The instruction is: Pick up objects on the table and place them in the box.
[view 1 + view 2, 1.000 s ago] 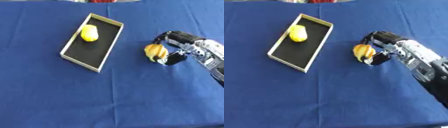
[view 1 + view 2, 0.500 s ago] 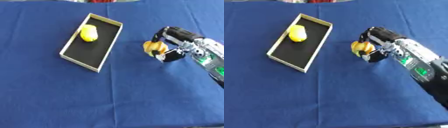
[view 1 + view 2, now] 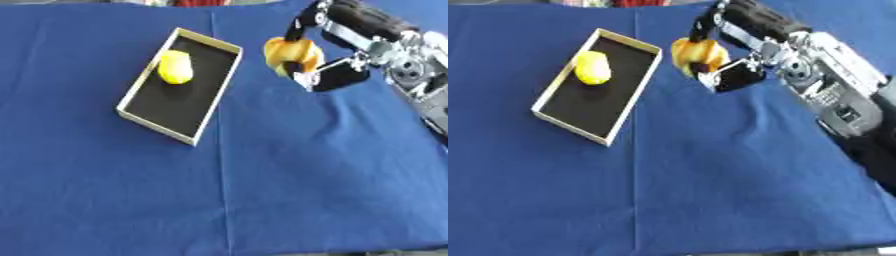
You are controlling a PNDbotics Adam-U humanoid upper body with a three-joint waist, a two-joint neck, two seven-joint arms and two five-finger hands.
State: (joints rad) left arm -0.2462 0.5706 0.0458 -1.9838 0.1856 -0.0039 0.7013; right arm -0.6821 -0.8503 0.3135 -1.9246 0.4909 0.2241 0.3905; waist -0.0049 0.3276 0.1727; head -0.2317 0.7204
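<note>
My right hand (image 3: pixel 337 37) comes in from the upper right, its fingers curled round a golden-brown bread-like object (image 3: pixel 290 55) held above the blue cloth, just right of the box. The box (image 3: pixel 140 92) is a shallow cardboard tray with a black floor, lying at an angle at upper left. Inside it, near its far end, lies a yellow lemon-like object (image 3: pixel 175 67). My left hand shows in neither view.
A blue cloth (image 3: pixel 227 185) covers the whole table, with a crease running down its middle. Something red and white (image 3: pixel 188 2) shows past the cloth's far edge.
My right hand has lifted the golden-brown object and carried it up and to the left, closer to the box. The box and the lemon-like object have not moved.
</note>
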